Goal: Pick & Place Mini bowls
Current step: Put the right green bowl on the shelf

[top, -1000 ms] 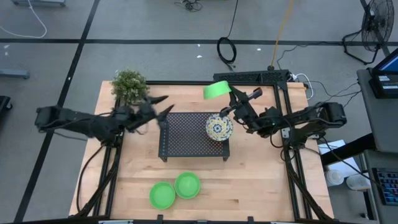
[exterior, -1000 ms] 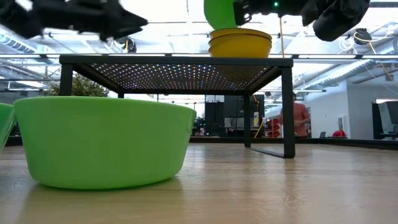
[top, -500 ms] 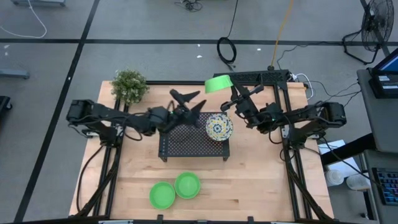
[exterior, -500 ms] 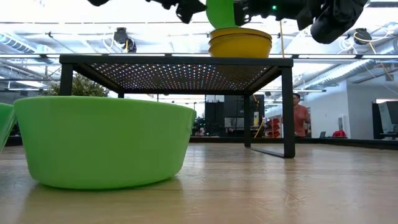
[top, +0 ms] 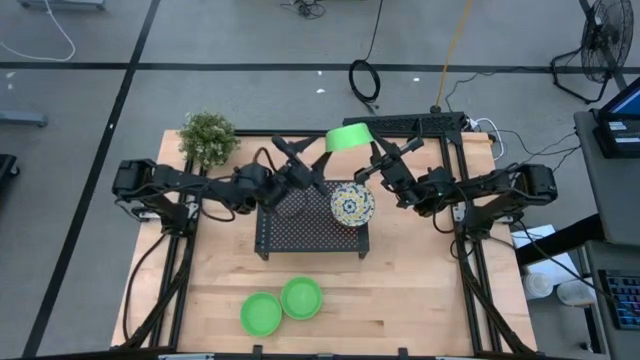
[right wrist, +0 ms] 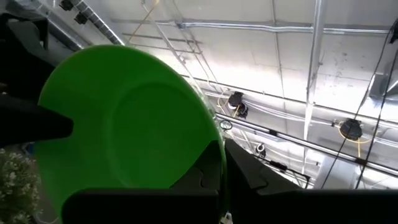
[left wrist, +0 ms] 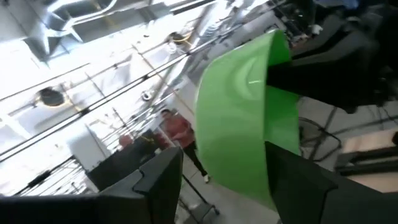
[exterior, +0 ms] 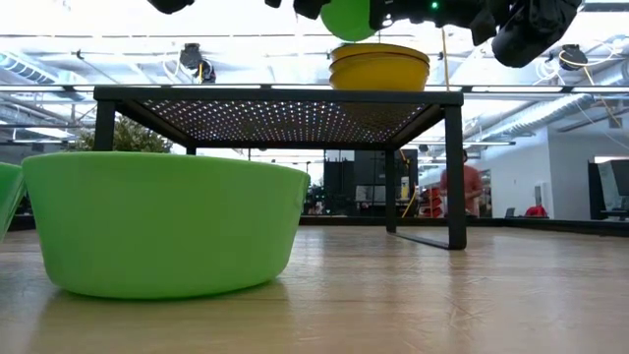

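A plain green mini bowl hangs tipped on its side in the air beyond the far edge of the black rack. My right gripper is shut on it. My left gripper is open beside this bowl, coming from the left. In the left wrist view its fingers stand on either side of the bowl. A white floral mini bowl rests on the rack's top, and in the low view it shows yellow. Two more green mini bowls sit on the table near its front edge. My right gripper holds the green bowl by its rim, on the side toward the table's right. One finger lies on the outside wall; the other is on the inside. The bowl is lifted clear and stands on edge. My left gripper: I cannot tell whether its fingers touch the bowl.
A small bushy potted plant stands at the table's far left corner. The rack fills the table's middle. In the low view a green bowl fills the foreground. People show in the room far behind the table.
My left gripper has swung from beside the plant toward the table's right, over the rack's far edge, rising and rolling, up to the held green bowl. It has stayed open. My right gripper has kept its place with the bowl, which has turned slightly.
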Robot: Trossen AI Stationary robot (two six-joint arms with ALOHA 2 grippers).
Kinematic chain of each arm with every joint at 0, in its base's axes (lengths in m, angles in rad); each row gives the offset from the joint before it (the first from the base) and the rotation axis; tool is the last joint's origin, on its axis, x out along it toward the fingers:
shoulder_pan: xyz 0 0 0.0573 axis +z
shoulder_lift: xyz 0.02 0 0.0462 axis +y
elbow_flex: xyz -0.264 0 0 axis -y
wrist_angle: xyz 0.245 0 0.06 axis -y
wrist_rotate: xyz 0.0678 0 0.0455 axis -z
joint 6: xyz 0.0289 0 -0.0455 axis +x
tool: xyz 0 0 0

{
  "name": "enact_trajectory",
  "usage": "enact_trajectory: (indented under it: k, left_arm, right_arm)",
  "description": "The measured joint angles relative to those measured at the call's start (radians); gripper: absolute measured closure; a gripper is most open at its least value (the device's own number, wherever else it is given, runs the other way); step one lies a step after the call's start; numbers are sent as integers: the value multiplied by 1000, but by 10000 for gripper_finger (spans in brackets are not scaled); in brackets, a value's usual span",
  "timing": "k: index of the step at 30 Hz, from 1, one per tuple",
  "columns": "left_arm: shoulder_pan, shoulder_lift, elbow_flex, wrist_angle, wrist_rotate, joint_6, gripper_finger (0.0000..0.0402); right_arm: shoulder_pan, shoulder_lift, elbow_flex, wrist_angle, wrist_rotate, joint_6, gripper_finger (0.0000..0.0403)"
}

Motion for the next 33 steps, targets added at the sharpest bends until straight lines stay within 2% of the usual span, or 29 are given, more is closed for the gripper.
enact_trajectory:
  k: [8,10,13,17,18,20,25,27,30,33]
  left_arm:
    - [31,2,0,-7,-2,-81,184]
    - [31,2,0,0,-2,-91,197]
    - [31,2,-1,1,-1,-106,248]
    - [34,0,0,21,-27,-115,359]
    - [34,0,0,20,-35,-118,377]
    - [33,0,0,24,-47,-123,384]
    - [1,-8,0,55,-164,-4,393]
    - [-20,-22,1,50,-188,27,395]
    - [-58,-56,1,38,-244,76,394]
    - [-83,-108,-2,23,-405,148,397]
  right_arm:
    - [23,0,0,-3,5,-1,403]
    - [23,0,0,-11,-1,-1,403]
    - [23,0,0,-38,-38,3,403]
    - [23,-1,0,-64,-73,42,401]
    - [24,0,0,-70,-77,48,399]
    - [25,0,0,-80,-73,58,392]
    - [31,-4,-1,-127,-4,46,335]
    - [38,-30,-1,-190,24,46,303]
    - [44,-96,5,-347,36,130,258]
    - [61,-172,14,-515,83,241,224]
